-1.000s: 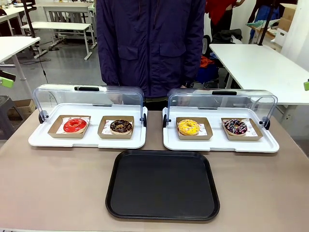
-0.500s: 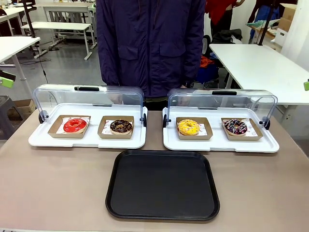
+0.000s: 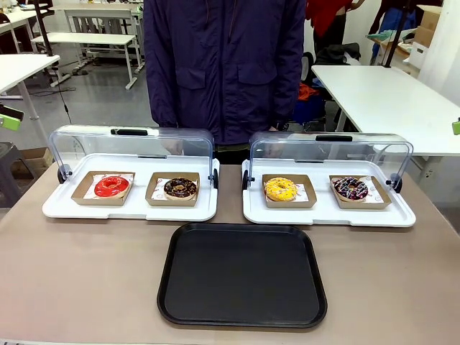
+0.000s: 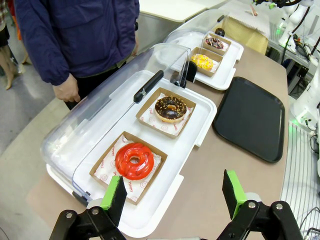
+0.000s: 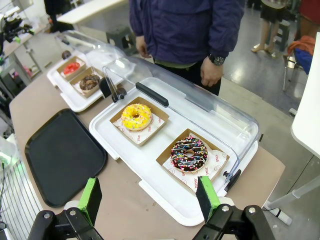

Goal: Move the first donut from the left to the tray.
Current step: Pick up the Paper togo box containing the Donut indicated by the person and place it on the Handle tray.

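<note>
Inspecting table [image 3: 79,273]: we find a tan top with a person [image 3: 223,65] in a dark blue coat standing at its far side.
Left display tray [image 3: 129,213]: white, at the far left of the table; its clear lid [image 3: 133,142] is tipped back, open.
Red donut [image 3: 111,186]: we find it on white paper in a brown cardboard tray [image 3: 81,196], in the left half of the left display tray, untouched; a chocolate donut [image 3: 180,188] sits just beside it to the right.
Right display tray [image 3: 327,215]: white, lid likewise back; it holds a yellow donut [image 3: 280,189] and a sprinkled donut [image 3: 351,188].
Black tray [image 3: 242,277]: flat on the table nearer the robot, in front of the gap between the two display trays, well apart from the red donut.
Left gripper [image 4: 172,197]: we record the jaws spread wide with nothing between them; it hangs high, out to the left of the left display tray, well away from the red donut.
Right gripper [image 5: 148,197]: jaws likewise spread wide, gripping nothing; it hangs high, out to the right of the right display tray, well away from the sprinkled donut.
Person's hand [image 4: 67,91]: hangs loosely curled at the coat's side behind the lid, holding nothing.
</note>
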You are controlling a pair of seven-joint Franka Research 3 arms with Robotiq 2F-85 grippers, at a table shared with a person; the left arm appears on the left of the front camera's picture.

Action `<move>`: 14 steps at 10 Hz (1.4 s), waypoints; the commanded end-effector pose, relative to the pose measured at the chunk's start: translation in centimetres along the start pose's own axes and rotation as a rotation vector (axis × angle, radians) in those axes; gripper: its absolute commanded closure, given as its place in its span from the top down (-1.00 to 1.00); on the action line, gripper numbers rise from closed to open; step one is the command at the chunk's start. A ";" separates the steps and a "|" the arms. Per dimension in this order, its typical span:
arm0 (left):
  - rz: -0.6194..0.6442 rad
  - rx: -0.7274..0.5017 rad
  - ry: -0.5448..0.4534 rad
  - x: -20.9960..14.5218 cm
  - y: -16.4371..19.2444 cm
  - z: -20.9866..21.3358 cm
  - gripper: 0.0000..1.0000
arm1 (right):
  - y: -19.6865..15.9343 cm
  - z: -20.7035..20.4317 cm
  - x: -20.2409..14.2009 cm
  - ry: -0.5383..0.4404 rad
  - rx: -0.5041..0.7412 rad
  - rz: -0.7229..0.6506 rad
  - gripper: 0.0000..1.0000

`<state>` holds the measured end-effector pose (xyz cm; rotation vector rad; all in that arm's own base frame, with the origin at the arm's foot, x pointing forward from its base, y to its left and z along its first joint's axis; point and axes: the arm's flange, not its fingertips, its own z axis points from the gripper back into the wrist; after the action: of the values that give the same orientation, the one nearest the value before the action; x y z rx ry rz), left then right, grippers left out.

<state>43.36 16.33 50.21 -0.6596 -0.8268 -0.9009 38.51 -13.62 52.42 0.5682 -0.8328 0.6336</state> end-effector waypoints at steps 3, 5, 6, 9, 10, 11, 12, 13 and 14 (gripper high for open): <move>-0.004 -0.006 -0.010 0.1 0.0 0.0 1.00 | -0.2 -0.1 0.2 -0.027 0.009 0.022 1.00; -0.004 -0.006 -0.010 0.1 0.0 0.0 1.00 | -0.2 -0.1 0.2 -0.027 0.009 0.022 1.00; -0.004 -0.006 -0.010 0.1 0.0 0.0 1.00 | -0.2 -0.1 0.2 -0.027 0.009 0.022 1.00; -0.004 -0.006 -0.010 0.1 0.0 0.0 1.00 | -0.2 -0.1 0.2 -0.027 0.009 0.022 1.00; -0.004 -0.006 -0.010 0.1 0.0 0.0 1.00 | -0.2 -0.1 0.2 -0.027 0.009 0.022 1.00; -0.004 -0.006 -0.010 0.1 0.0 0.0 1.00 | -0.2 -0.1 0.2 -0.027 0.009 0.022 1.00; -0.004 -0.006 -0.010 0.1 0.0 0.0 1.00 | -0.2 -0.1 0.2 -0.027 0.009 0.022 1.00; -0.004 -0.006 -0.010 0.1 0.0 0.0 1.00 | -0.2 -0.1 0.2 -0.027 0.009 0.022 1.00; -0.004 -0.006 -0.010 0.1 0.0 0.0 1.00 | -0.2 -0.1 0.2 -0.027 0.009 0.022 1.00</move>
<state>43.36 16.33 50.21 -0.6596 -0.8268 -0.9009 38.51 -13.62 52.43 0.5681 -0.8329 0.6338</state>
